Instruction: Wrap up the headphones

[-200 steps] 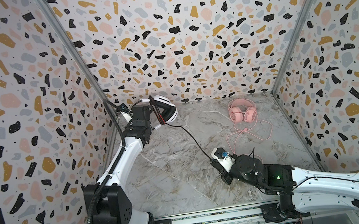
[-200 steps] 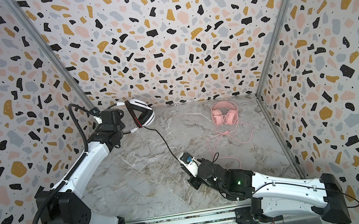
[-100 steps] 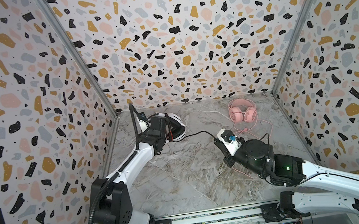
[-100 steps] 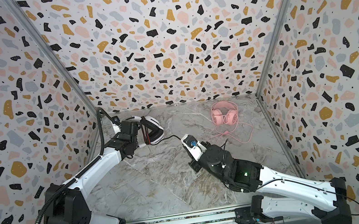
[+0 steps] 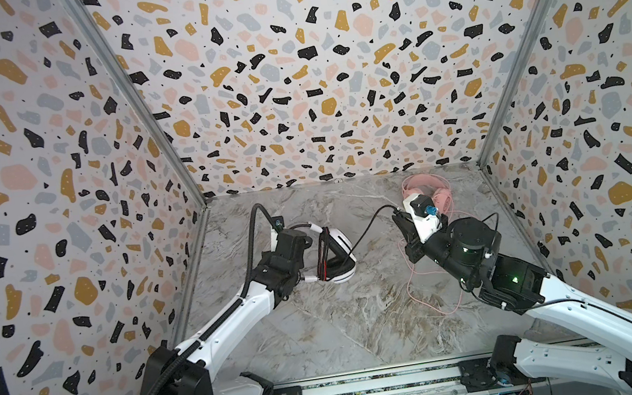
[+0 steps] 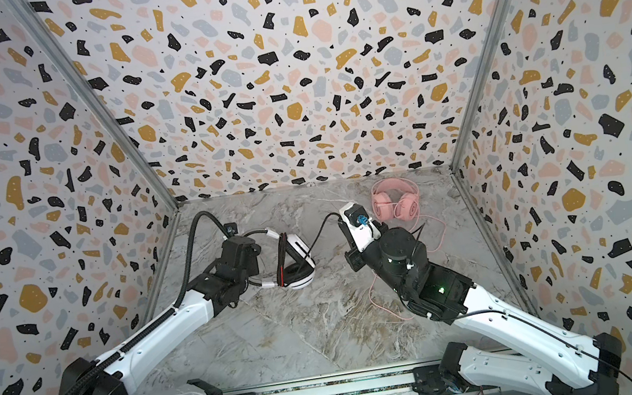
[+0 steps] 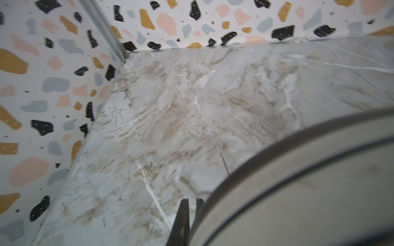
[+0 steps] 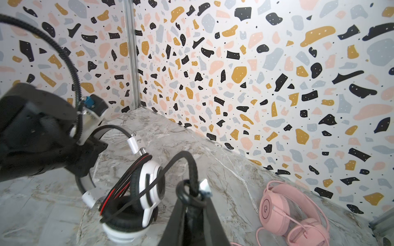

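Observation:
The white headphones (image 5: pixel 340 254) with black stripes hang in the air over the marble floor, left of centre, in both top views (image 6: pixel 298 266). My left gripper (image 5: pixel 302 253) is shut on their headband; in the left wrist view its fingertips (image 7: pixel 191 201) are together beside a white, black-striped part of the headset (image 7: pixel 298 181). Their black cable (image 5: pixel 368 220) runs right to my right gripper (image 5: pixel 396 213), which is shut on it (image 8: pixel 193 191) near a small coil. The pink headphones (image 6: pixel 395 206) lie at the back right, just behind that gripper.
A loose pink cable (image 5: pixel 415 285) loops over the floor under and in front of my right arm. Terrazzo walls (image 5: pixel 290 84) close the back and both sides. A metal rail (image 5: pixel 374 383) runs along the front edge.
My left gripper brought the white headphones down from the back left corner toward the middle of the floor. My right gripper carried the black cable from the front middle toward the back.

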Motion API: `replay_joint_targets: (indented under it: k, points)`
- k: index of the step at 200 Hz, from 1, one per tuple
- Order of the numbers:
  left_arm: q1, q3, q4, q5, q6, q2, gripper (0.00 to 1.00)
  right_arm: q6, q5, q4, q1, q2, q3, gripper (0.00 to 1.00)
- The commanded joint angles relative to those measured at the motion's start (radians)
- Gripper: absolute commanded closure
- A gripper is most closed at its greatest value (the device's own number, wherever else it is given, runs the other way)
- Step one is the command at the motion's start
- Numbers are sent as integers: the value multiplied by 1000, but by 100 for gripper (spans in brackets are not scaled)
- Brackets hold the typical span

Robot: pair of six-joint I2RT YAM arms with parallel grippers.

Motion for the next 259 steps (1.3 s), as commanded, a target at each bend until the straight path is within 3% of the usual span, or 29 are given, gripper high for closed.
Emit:
replay_joint_targets:
  k: [1,52,96,140,208,259]
  points:
    - [-10,-34,130,203,67,-53,100,53,-96,91,-68,18,39,100]
    - [-23,-66,138,432,105,-90,100,95,-193,154,-184,93,39,100]
    - [-23,-75,154,650,99,-84,100,206,-388,213,-332,141,-1,100]
    - [-23,-77,210,807,24,-112,100,174,-435,147,-347,293,14,100]
    - [-23,-51,234,860,-48,-160,100,195,-506,202,-348,365,-80,100]
    - [-20,-41,305,878,-118,-170,100,214,-653,289,-347,360,-181,100]
